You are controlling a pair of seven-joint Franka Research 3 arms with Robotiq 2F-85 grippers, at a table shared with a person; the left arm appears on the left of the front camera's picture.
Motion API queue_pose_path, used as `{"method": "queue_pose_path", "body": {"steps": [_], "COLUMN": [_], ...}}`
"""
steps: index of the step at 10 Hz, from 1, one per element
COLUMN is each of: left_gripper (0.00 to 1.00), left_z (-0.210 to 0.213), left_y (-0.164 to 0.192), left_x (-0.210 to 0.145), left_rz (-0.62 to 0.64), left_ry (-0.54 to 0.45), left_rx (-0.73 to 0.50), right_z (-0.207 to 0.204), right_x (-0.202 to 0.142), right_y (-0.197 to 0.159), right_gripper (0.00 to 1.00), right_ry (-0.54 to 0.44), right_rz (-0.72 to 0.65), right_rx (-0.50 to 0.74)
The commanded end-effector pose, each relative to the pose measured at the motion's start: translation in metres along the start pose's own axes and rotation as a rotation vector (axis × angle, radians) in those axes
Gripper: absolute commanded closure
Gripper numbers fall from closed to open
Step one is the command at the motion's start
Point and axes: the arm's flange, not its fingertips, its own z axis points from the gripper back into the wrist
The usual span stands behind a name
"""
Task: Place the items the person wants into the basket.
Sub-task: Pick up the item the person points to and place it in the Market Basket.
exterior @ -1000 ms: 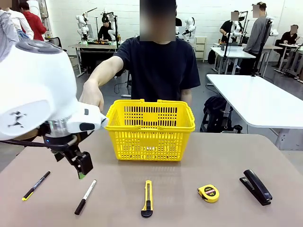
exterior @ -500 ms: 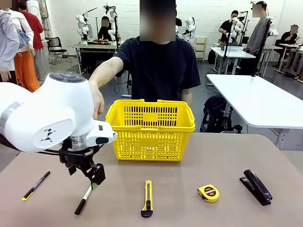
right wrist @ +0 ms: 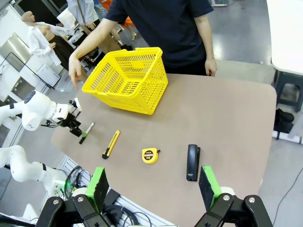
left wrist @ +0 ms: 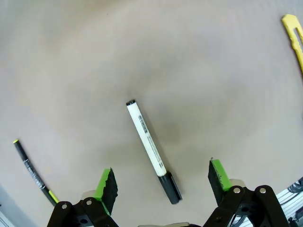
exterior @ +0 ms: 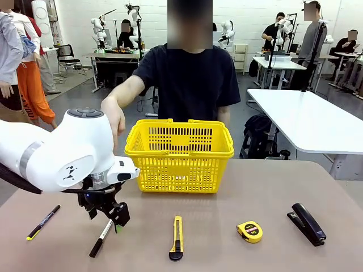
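Count on the table (exterior: 272, 187): 1 yellow basket (exterior: 178, 153), 1 white marker (exterior: 97, 245) with black cap, 1 slim black pen (exterior: 43, 222) with yellow tip, 1 yellow utility knife (exterior: 177, 238), 1 yellow-and-black tape measure (exterior: 249, 231), 1 black stapler (exterior: 307, 223). That's 5 loose tools plus the basket, 6 things total. Writing tools: 2. 1 person (exterior: 190, 79) at the far side, black T-shirt.

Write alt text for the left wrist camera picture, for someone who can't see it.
A white marker with a black cap lies on a brown table, framed by the open left gripper. A thin black pen lies at left, a yellow knife top right.
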Motion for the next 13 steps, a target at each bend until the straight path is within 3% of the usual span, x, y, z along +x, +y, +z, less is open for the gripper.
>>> {"method": "queue_pose_path", "body": {"steps": [1,4,10,13], "left_gripper": [0.00,0.00,0.00,0.00], "left_z": [-0.037,-0.044,-0.047,-0.049], "left_y": [0.021,0.028,0.021,0.022], "left_x": [-0.086,-0.097,-0.114,-0.114], "left_rz": [-0.006,-0.014,-0.068,-0.075], "left_ry": [-0.030,-0.042,-0.089,-0.059], "left_rx": [-0.072,-0.102,0.009,-0.008], "right_z": [0.000,0.000,0.000,0.000], "right_x": [-0.001,-0.001,-0.001,-0.001], "right_y": [-0.002,-0.002,-0.002,-0.002], "right_gripper": [0.00,0.00,0.00,0.00], "right_ry": [0.000,0.000,0.000,0.000], "right_rz": [0.014,0.014,0.014,0.014], "right_rx": [0.015,0.015,0.015,0.015]}}
